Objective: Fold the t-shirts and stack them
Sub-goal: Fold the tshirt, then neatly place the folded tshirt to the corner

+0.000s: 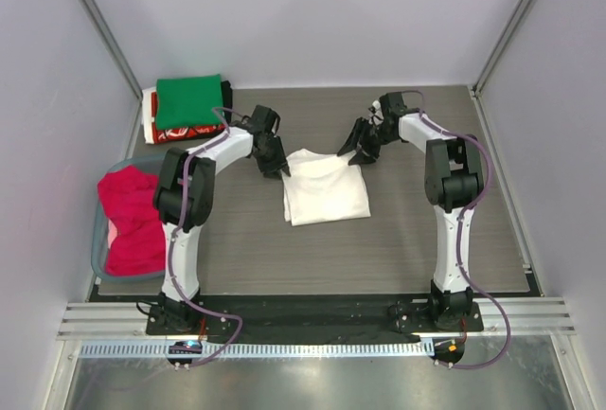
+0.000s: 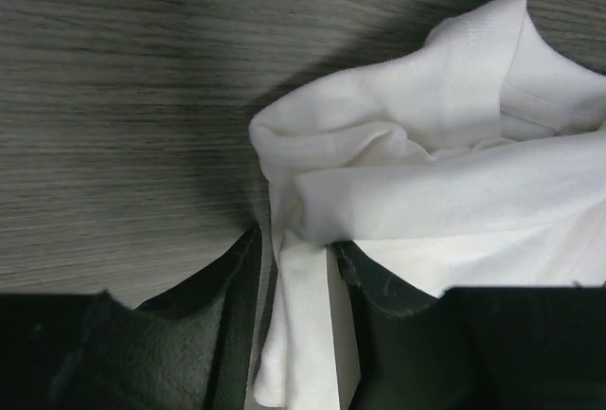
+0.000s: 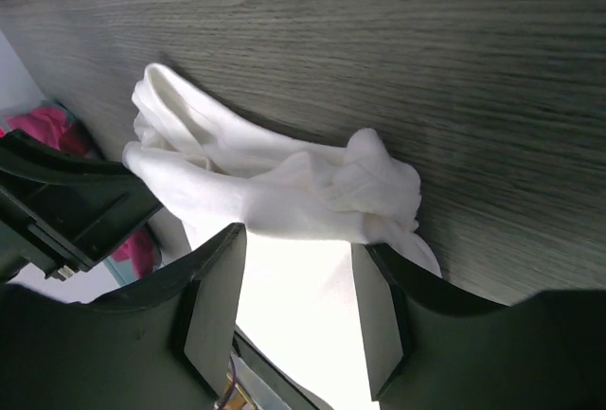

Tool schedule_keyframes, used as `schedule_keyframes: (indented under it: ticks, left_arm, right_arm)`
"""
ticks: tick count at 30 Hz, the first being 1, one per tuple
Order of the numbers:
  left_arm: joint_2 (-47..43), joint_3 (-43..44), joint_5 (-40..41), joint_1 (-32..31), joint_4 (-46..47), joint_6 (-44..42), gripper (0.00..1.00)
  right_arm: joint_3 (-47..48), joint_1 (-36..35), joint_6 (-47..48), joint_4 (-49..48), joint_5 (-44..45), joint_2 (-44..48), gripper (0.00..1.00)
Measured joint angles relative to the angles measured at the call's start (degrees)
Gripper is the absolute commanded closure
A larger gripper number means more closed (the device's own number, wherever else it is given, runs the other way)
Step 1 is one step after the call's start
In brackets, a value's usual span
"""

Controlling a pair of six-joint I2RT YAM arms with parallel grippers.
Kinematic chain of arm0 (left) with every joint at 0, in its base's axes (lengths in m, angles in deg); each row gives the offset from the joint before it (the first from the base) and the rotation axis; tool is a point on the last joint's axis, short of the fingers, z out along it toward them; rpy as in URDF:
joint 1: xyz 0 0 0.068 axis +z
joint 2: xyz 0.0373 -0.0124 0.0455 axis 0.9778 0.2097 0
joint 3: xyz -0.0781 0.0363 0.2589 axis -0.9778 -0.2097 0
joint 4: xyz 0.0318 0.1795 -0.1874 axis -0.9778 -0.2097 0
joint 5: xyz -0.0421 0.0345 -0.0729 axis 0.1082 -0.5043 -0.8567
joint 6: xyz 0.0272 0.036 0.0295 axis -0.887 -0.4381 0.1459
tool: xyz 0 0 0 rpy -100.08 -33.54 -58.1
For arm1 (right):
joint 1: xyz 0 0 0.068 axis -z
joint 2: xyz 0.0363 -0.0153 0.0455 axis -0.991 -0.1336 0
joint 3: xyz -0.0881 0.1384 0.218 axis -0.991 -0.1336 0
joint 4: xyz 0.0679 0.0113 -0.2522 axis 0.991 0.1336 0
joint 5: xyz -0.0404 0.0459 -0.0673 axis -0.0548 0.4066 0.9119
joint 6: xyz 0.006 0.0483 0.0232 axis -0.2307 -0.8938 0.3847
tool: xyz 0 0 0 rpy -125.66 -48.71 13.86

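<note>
From above, the white t-shirt (image 1: 325,190) lies in the middle of the bench (image 1: 426,249), folded to a nearly square packet. Its slightly longer axis runs left to right, a little tilted, and its far edge is raised toward the two arms. The left pincer (image 1: 276,164) is at the far left corner and the right pincer (image 1: 359,152) at the far right corner. At the far left of the bench a green t-shirt (image 1: 189,99) lies folded on a red-and-white t-shirt (image 1: 176,133). Nearer on that side, a pink t-shirt (image 1: 133,222) fills the grey-blue tub (image 1: 98,244), well apart from the white one. In the left wrist view, the left pincer (image 2: 295,249) is partly open around a strip of the white t-shirt (image 2: 417,145), which is wrinkled and rolled at its edge. In the right wrist view, the right pincer (image 3: 301,240) stands about half open around a thick bunch of the white t-shirt (image 3: 312,187), lifted over the bench.
</note>
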Motion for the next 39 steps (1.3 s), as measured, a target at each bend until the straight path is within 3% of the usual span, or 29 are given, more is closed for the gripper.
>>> schedule_keyframes:
  ticks: [3,4,7,12,16,24,29,36,39]
  left_arm:
    - [-0.3,-0.1,-0.5,0.2,0.3,-0.7,0.5]
    - [-0.9,-0.5,-0.1,0.2,0.5,-1.5,0.39]
    - [-4.6,-3.4,1.1,0.1,0.6,-3.0,0.24]
    - [-13.3,-7.7,1.1,0.4,3.5,-5.6,0.2]
    - [-14.6,-9.6,-1.9,1.4,10.3,-6.6,0.21]
    - [-4.2,-8.7,-7.6,3.7,17.4,-5.7,0.26]
    - [-1.7,-6.8,-8.0,3.8,20.3,-4.7,0.34]
    - [-0.9,-7.2,-8.5,3.8,22.7,-2.6,0.44]
    - [-1.4,-10.1,-8.7,3.7,26.6,-0.7,0.58]
  right_arm:
    - [0.6,0.0,-0.2,0.4,-0.2,0.0,0.39]
    - [1.1,0.0,-0.1,0.8,-0.1,0.0,0.37]
    - [3.6,-0.3,1.1,3.2,1.5,0.0,0.32]
    - [7.8,-0.8,3.9,7.4,5.6,2.4,0.24]
    - [6.8,-1.2,5.7,10.6,7.9,9.7,0.22]
    - [-14.6,-7.4,6.5,10.9,10.3,32.3,0.22]
    - [-28.6,-12.5,5.4,9.5,10.7,37.7,0.22]
    - [-42.2,-13.6,3.7,8.2,12.3,48.6,0.21]
    - [-46.5,-13.5,2.1,6.3,12.5,57.2,0.19]
